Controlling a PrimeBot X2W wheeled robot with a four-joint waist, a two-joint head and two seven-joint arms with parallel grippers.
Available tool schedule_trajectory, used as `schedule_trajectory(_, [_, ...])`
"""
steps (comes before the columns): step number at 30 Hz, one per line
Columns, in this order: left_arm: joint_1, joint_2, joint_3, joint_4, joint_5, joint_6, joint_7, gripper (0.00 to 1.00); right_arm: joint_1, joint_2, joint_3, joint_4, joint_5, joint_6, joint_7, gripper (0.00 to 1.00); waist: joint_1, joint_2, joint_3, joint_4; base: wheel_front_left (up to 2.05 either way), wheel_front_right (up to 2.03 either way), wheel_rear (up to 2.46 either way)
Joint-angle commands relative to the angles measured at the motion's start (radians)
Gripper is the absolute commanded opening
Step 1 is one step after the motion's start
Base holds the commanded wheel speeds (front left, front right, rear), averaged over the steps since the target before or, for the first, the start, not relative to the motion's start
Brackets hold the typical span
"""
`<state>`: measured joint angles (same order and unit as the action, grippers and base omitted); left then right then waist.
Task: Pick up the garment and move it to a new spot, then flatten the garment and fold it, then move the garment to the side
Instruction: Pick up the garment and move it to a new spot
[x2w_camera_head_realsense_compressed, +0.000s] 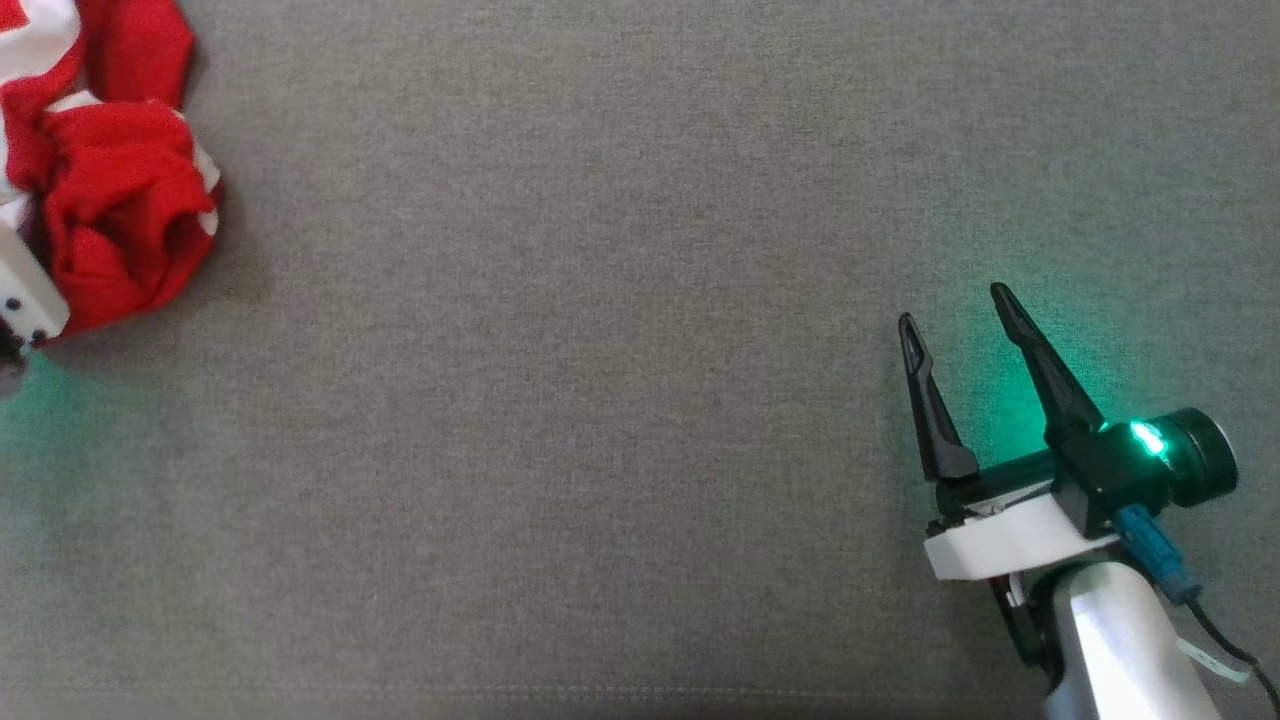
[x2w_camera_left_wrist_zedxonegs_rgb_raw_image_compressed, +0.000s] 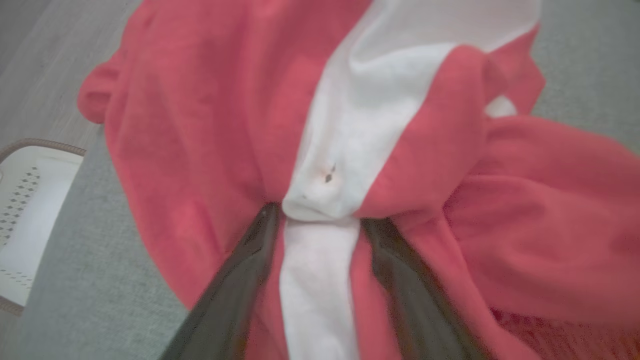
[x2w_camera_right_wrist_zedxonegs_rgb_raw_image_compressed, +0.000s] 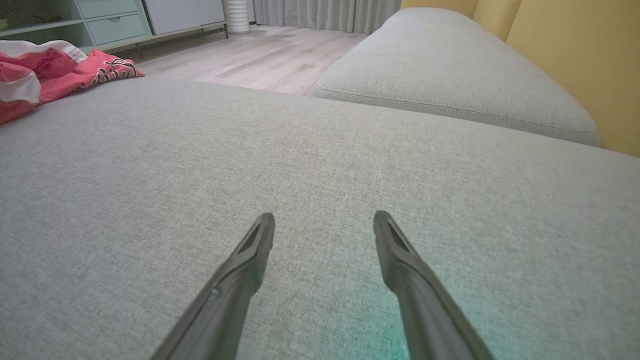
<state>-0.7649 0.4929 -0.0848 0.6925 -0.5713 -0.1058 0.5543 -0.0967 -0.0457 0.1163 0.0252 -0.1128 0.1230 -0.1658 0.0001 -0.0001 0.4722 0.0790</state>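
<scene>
The left gripper (x2w_camera_left_wrist_zedxonegs_rgb_raw_image_compressed: 320, 220) has its 2 dark fingers spread wide and pushed into the garment (x2w_camera_left_wrist_zedxonegs_rgb_raw_image_compressed: 200, 125). In the left wrist view a white band of the cloth runs up between the fingers from 6 o'clock. It bunches into a small fold right at their tips, and red cloth lies outside each finger. The jaws stand apart, not clamped on the cloth.

The right gripper (x2w_camera_head_realsense_compressed: 953, 306) sits at 4 o'clock in the head view, jaws also apart and holding nothing. It is over bare grey sofa cushion (x2w_camera_head_realsense_compressed: 600, 400), well apart from the garment, which lies crumpled at 10 o'clock. A green glow falls on the fabric beside this gripper.

The garment is red with broad white bands, heaped in loose folds rather than flat. A small dark mark (x2w_camera_left_wrist_zedxonegs_rgb_raw_image_compressed: 329, 175) shows on the white band just above the fingertips. In the right wrist view, at 10 o'clock, its far edge carries black-and-white lettering (x2w_camera_right_wrist_zedxonegs_rgb_raw_image_compressed: 112, 70).

At 9 o'clock in the left wrist view there is a pale object with a brown woven rim (x2w_camera_left_wrist_zedxonegs_rgb_raw_image_compressed: 30, 200) and rows of small diamond marks. I cannot tell whether it is a basket or what it holds. In the right wrist view, at 11 o'clock, a pale green cabinet (x2w_camera_right_wrist_zedxonegs_rgb_raw_image_compressed: 110, 20) stands on the wooden floor (x2w_camera_right_wrist_zedxonegs_rgb_raw_image_compressed: 260, 55), its 2 visible drawers closed.
</scene>
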Motion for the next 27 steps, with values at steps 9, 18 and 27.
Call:
schedule_trajectory(9, [-0.008,0.109,0.012,0.005,0.040,0.002,-0.066,0.00,-0.017,-0.004,0.033,0.004,0.026,0.008,-0.026,1.00,-0.0001,0.0001,-0.078,0.007,0.00,0.00,0.00])
schedule_trajectory(18, [-0.031,0.151,-0.023,-0.041,0.085,-0.005,-0.139,0.00,0.013,-0.004,0.029,0.070,0.078,0.008,-0.054,1.00,-0.0001,0.0001,-0.255,-0.009,0.00,0.00,0.00])
schedule_trajectory(27, [-0.040,0.111,-0.111,-0.207,0.085,-0.018,-0.120,0.00,0.086,-0.004,-0.014,0.126,0.129,0.008,-0.079,1.00,-0.0001,0.0001,-0.461,-0.047,0.00,0.00,0.00])
